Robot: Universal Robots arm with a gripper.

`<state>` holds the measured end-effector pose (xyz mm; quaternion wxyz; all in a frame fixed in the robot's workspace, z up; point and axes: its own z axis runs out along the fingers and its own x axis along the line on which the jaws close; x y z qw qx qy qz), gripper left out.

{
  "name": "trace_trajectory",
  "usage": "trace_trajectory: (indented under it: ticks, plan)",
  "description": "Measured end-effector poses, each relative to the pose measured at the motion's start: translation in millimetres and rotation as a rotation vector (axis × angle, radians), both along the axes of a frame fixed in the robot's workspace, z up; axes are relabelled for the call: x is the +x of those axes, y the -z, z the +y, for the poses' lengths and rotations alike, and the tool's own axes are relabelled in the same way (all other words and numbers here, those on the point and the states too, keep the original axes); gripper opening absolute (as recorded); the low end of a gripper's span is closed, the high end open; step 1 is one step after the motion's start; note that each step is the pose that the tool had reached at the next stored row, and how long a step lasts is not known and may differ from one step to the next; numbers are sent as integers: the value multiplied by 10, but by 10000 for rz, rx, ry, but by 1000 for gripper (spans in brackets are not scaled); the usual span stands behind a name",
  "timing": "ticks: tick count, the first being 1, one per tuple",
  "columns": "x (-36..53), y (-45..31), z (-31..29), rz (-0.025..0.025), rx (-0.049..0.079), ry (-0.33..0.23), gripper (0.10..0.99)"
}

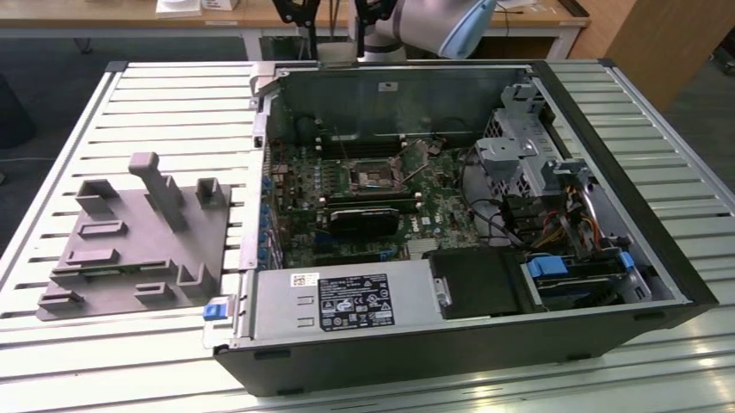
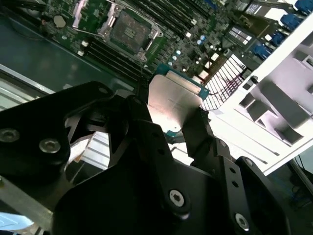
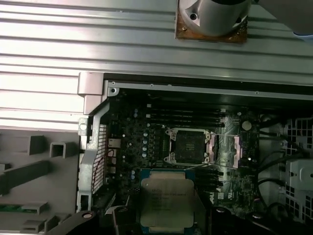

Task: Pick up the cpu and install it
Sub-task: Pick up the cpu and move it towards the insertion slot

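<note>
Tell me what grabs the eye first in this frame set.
The cpu, silver top catching the light, is clamped between the black jaws in both wrist views, hanging over the motherboard. Past it, the silver-framed socket sits uncovered on the board. In the exterior view, the opened computer case lies on the slatted table, a grey tray at the exterior view's left.

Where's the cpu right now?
In both wrist views the cpu is clamped between the jaws, above the open case, not yet in the empty motherboard socket.
</note>
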<state>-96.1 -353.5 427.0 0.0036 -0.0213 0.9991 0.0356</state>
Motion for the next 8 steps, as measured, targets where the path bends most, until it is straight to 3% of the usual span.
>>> trace_trajectory:
  ticks: [8]
  plan:
    - [231,7,4,0,3,2,529]
